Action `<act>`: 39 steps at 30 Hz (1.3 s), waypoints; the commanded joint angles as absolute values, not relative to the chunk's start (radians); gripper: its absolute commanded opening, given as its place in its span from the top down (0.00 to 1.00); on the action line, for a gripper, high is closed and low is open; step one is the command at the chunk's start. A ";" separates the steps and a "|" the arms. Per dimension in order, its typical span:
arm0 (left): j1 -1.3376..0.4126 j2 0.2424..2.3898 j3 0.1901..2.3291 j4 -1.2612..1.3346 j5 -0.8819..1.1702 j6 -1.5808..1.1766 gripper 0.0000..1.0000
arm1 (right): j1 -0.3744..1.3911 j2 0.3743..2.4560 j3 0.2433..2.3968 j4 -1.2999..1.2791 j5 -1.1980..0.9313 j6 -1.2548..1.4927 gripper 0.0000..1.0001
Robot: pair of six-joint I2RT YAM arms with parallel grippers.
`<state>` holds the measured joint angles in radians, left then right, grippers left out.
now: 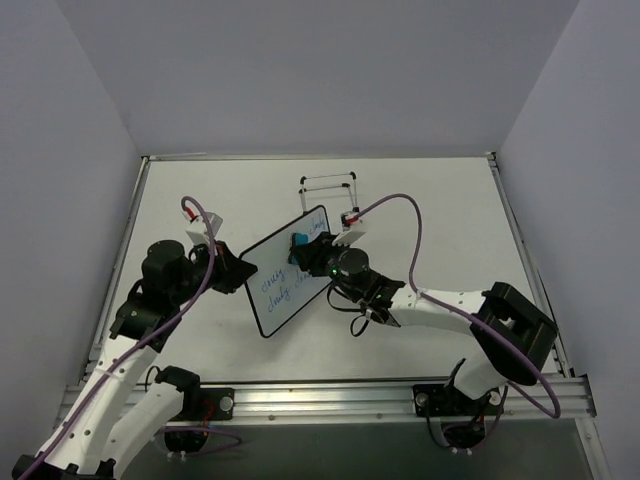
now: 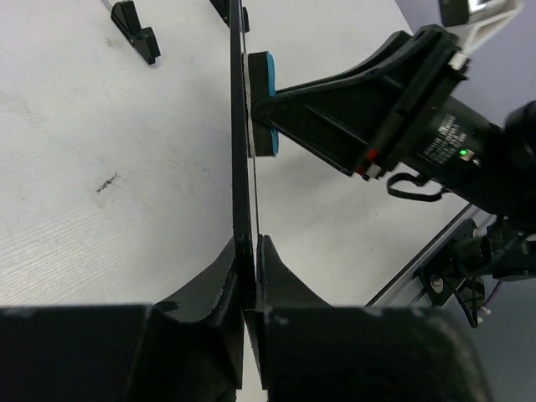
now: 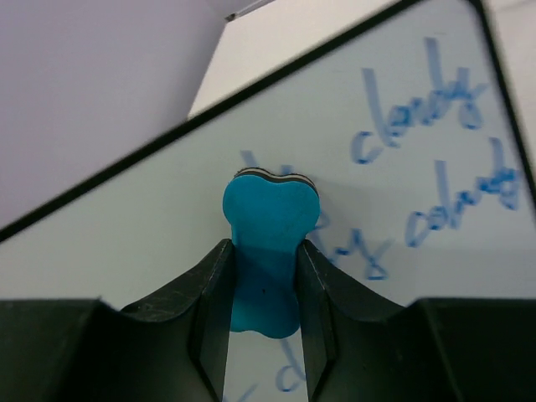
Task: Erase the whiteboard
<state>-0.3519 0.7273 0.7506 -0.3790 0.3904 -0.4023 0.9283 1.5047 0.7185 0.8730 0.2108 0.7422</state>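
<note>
1. The whiteboard (image 1: pixel 278 292) is a thin, rigid rectangle with a glossy white face and a narrow black frame with rounded corners. Seen edge-on from the left wrist, it is barely thicker than that frame.
2. It sits mid-table between the two arms, tilted up on edge, and runs from lower left to upper right in the top view. Whether its lower edge touches the table (image 1: pixel 440 220) cannot be told.
3. Its face carries two lines of blue cursive, and "cloudy" reads clearly in the right wrist view. The strokes beside the eraser are as bold as the rest.
4. The left gripper (image 2: pixel 251 251) has matte black, wedge-shaped fingers. They are pinched narrow on the board's left short edge, one finger on each face.
5. The right gripper (image 3: pixel 266 251) is clamped on a small eraser (image 3: pixel 270 213). The eraser has a bright blue, foam-like body with a waisted, lobed outline, backed by thin black and white layers. That backing lies flat against the written face.
6. A wire easel stand (image 1: pixel 330 195), made of thin metal rod with black feet, stands on the table just beyond the board's upper corner.
7. The table is matte white with a fine grain and one small dark scuff (image 2: pixel 107 182).
</note>
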 commanded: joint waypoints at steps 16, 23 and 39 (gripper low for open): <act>-0.406 0.830 0.841 -0.429 0.770 -0.310 0.98 | 0.841 1.422 0.704 0.850 0.106 0.673 1.00; -0.405 0.867 0.862 -0.451 0.801 -0.290 0.98 | 0.870 1.397 0.781 0.841 0.113 0.663 1.00; -0.408 0.884 0.862 -0.445 0.779 -0.267 0.98 | 0.664 1.592 0.529 1.031 0.134 0.758 1.00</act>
